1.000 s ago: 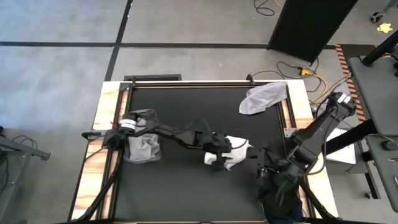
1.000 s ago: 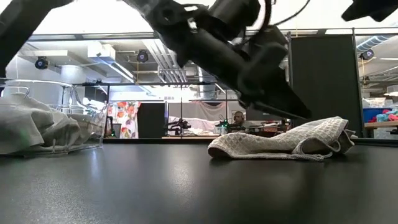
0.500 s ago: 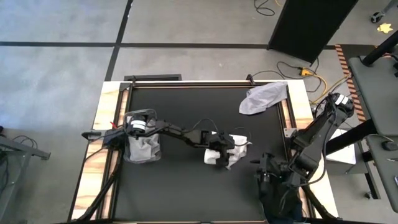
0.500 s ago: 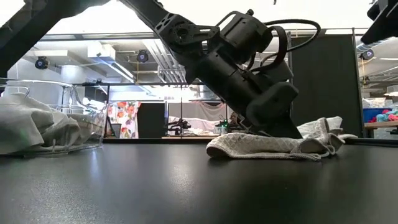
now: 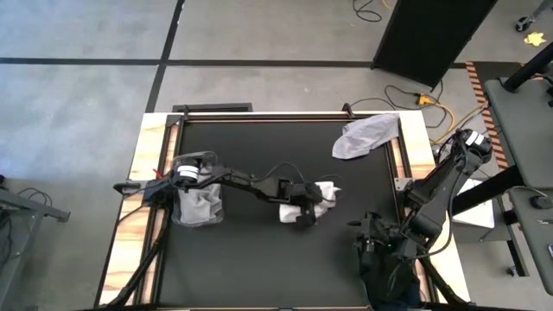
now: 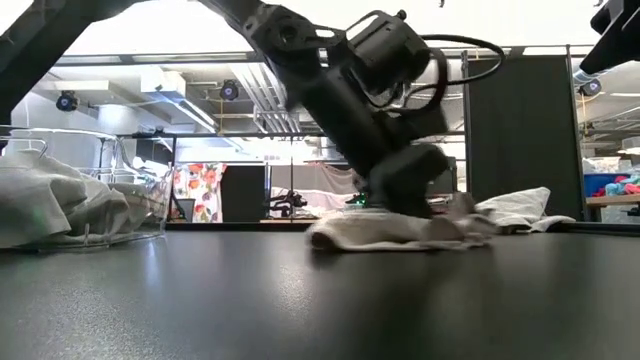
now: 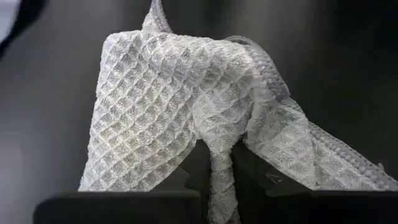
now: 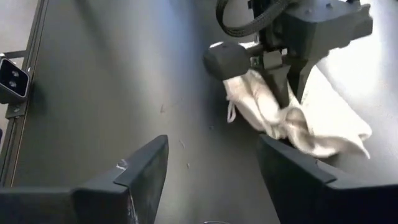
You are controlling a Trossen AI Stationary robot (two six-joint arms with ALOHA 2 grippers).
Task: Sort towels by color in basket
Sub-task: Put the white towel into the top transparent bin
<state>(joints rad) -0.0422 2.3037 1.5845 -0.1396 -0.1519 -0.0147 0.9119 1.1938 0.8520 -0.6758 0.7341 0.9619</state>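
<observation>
A white waffle-weave towel [image 5: 324, 193] lies bunched on the black table [image 5: 259, 259] near its middle. My left gripper [image 5: 308, 210] is shut on it, and the left wrist view shows cloth [image 7: 174, 106] rising between the fingers. A wire basket [image 5: 197, 199] at the table's left holds a light grey towel [image 6: 50, 205]. Another grey towel [image 5: 367, 136] lies over the far right edge. My right gripper [image 5: 366, 242] hangs open above the near right part of the table, touching nothing. My left gripper pinches a raised fold of the white towel [image 7: 217, 140] between its two fingers [image 7: 186, 171]. The fingers slant down at it from the table's left side. The cloth is drawn up into a ridge at the fingers, while the remainder of the towel [image 6: 350, 232] lies on the table.
The wooden table frame [image 5: 138, 216] surrounds the black mat. Bare mat lies between the basket and the white towel and along the near edge. Cables and a dark cabinet [image 5: 432, 34] stand on the floor beyond the far right corner.
My left gripper has sunk onto the white towel, tipping further down, and has shut on it. The towel, which lay spread out, has been gathered into a smaller bunch and drawn a little toward the table's left.
</observation>
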